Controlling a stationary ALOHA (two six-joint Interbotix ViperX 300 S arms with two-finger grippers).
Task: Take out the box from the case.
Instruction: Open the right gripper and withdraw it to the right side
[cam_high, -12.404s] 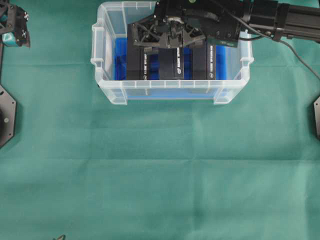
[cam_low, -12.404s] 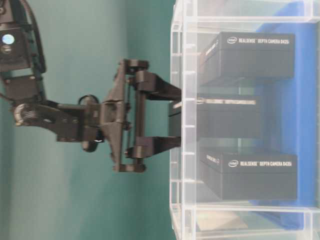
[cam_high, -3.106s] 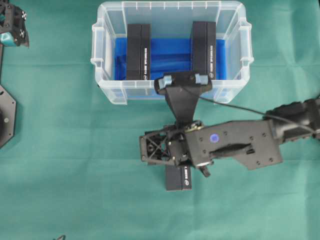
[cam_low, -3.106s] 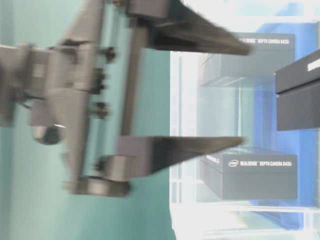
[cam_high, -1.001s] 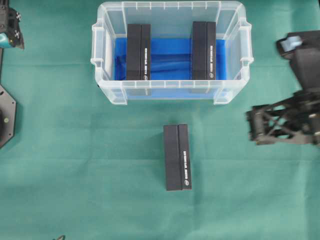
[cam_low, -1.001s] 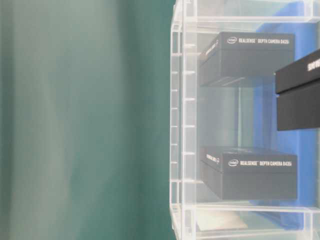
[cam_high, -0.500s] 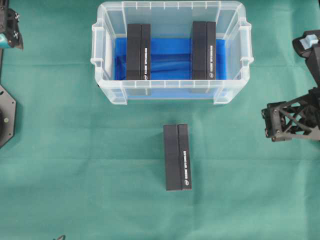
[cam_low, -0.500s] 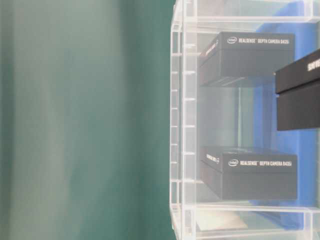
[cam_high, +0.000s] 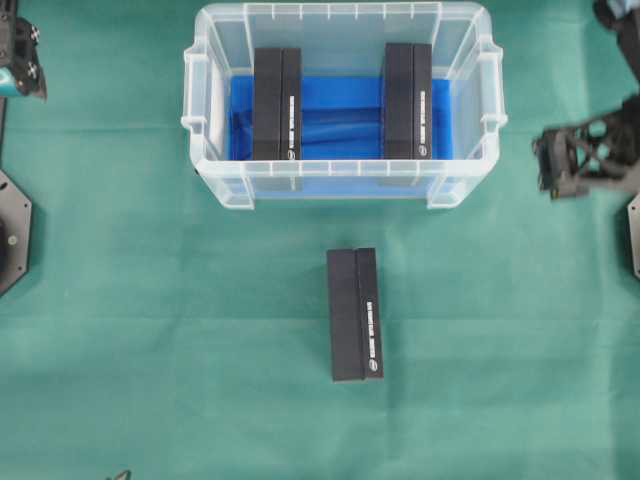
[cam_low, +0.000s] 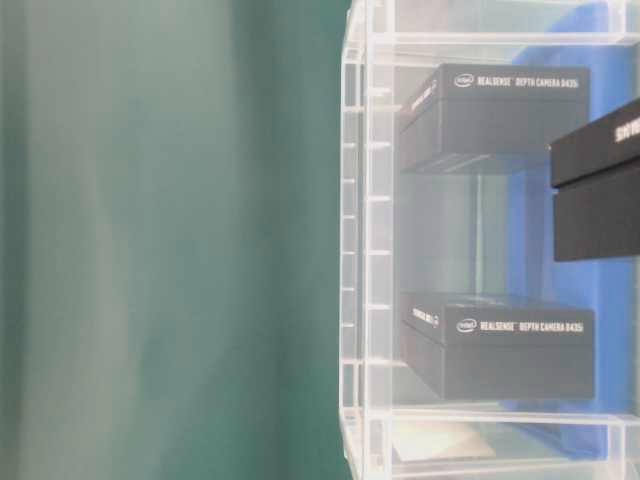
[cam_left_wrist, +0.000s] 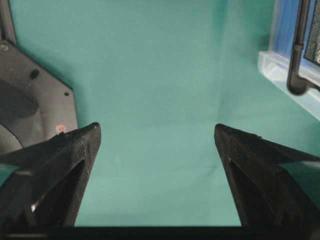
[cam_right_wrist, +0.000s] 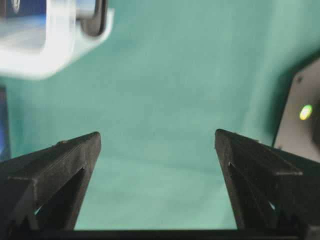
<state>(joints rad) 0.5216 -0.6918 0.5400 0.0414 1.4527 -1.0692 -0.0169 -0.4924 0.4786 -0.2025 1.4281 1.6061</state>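
Box on the table: a black box (cam_high: 355, 314) lies flat on the green cloth (cam_high: 200, 350), out in the open below the case in the overhead view, clear of its front wall, its long side running toward the case. White lettering runs along its right part. Nothing touches it.

Case: the clear plastic case (cam_high: 345, 178) sits at the far middle of the table, blue lining on its floor. From table level its ribbed clear wall (cam_low: 362, 250) stands right in front of the lens.

Inside the case: two more black boxes, one at the left (cam_high: 277, 104) and one at the right (cam_high: 407, 101), well apart, with bare blue lining between them. Their labels read as Intel RealSense depth camera packaging in the table-level view (cam_low: 497, 116).

Right hand: the right hand (cam_high: 590, 158) hovers off the right end of the case, near the table's edge, jaws spread wide and holding nothing; its own camera shows only green cloth between the fingertips (cam_right_wrist: 75, 150).

Left hand: the left hand (cam_high: 18, 55) is parked at the far left corner, also wide open and empty, cloth showing between its fingers (cam_left_wrist: 75, 150).
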